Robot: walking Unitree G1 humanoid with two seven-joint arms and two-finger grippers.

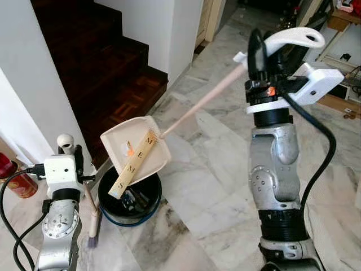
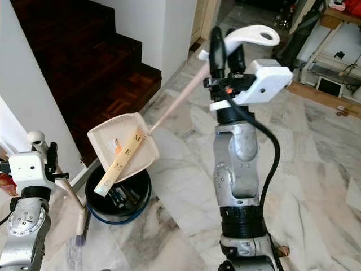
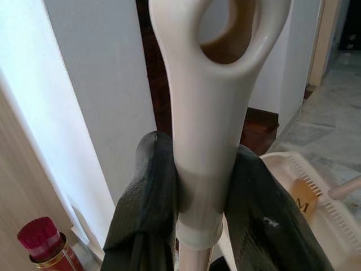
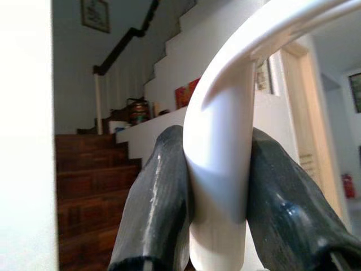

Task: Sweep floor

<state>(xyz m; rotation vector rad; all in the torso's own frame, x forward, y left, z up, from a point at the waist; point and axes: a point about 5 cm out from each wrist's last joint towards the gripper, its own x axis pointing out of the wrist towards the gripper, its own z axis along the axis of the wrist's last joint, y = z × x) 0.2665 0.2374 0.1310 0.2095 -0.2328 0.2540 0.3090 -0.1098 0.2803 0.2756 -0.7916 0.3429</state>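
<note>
Dark wooden stairs rise beside a white wall above a marble floor. A red canister stands at the wall's foot, with shelving along the floor's far right edge.

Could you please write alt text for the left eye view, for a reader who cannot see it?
The right gripper holds a long-handled cream dustpan tilted over a black bin on a marble floor, a flat lettered wooden strip lying across the pan. The left gripper grips a broom handle beside a dark wooden staircase.
</note>
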